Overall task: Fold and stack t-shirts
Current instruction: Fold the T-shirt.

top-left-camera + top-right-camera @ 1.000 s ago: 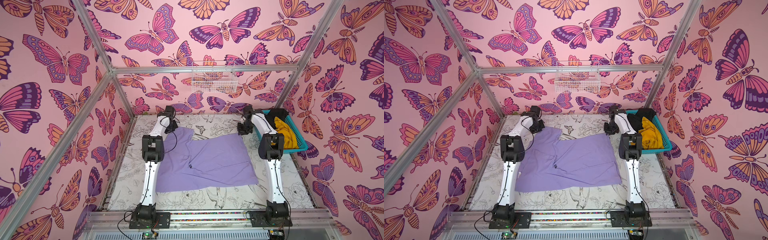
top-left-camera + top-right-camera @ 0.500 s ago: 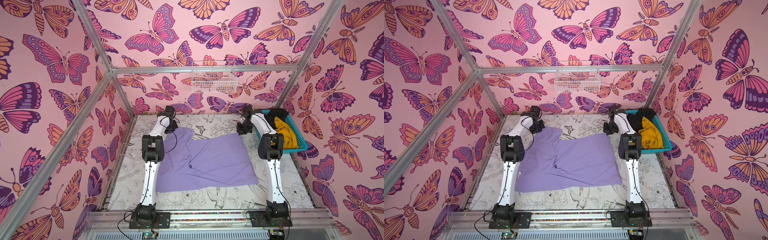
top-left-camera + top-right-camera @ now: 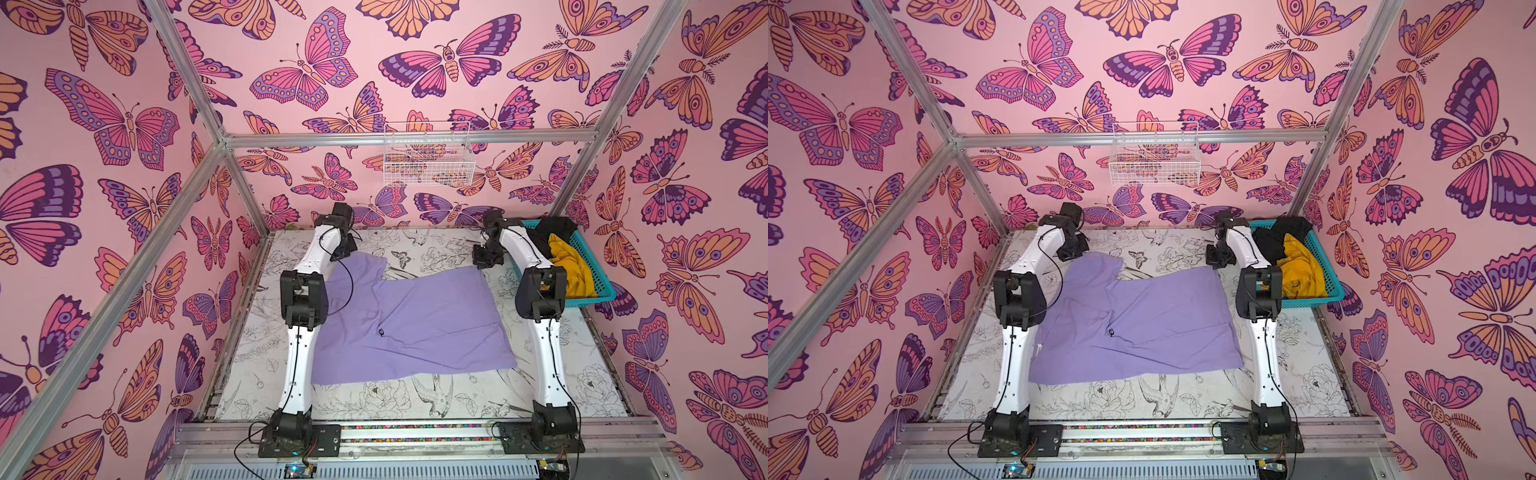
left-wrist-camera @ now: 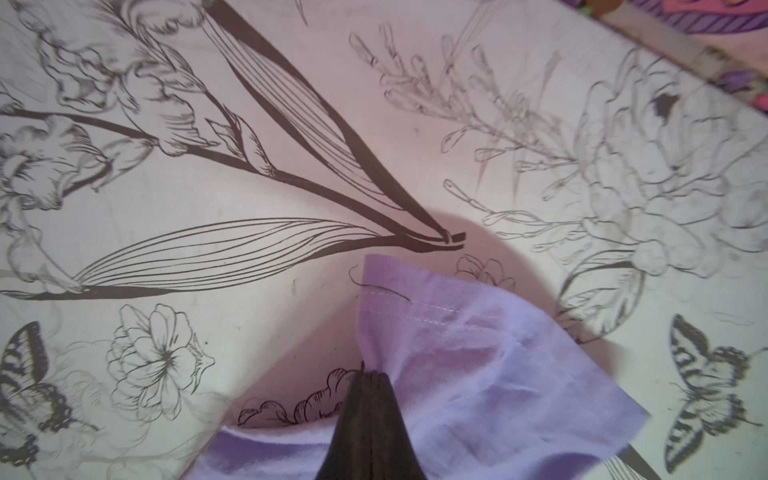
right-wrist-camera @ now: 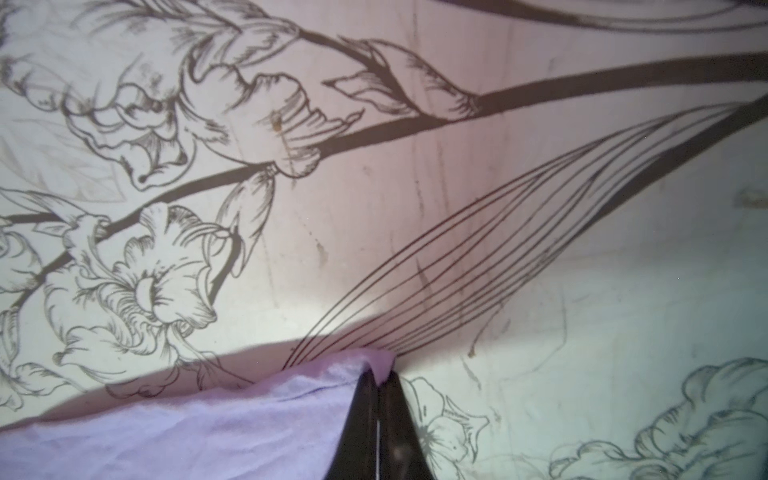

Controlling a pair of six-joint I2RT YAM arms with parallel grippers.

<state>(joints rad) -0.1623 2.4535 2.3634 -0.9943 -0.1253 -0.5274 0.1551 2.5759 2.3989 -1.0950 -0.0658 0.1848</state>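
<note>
A lavender-purple t-shirt lies spread over the middle of the table in both top views. My left gripper is at the shirt's far left corner, shut on a pinch of hemmed purple cloth. At the far right corner my right gripper is shut on the shirt's edge. A mustard-yellow shirt and a black shirt sit crumpled in the teal basket at the right.
The table carries a black-and-white flower and bird print. A white wire basket hangs on the back wall above. Metal frame posts stand at the back corners. Both arm bases are fixed at the near rail.
The right gripper has closed its last bit onto the shirt's far right corner. The left gripper has risen, lifting its pinched corner; the rest of the shirt and the right arm have hardly shifted.
</note>
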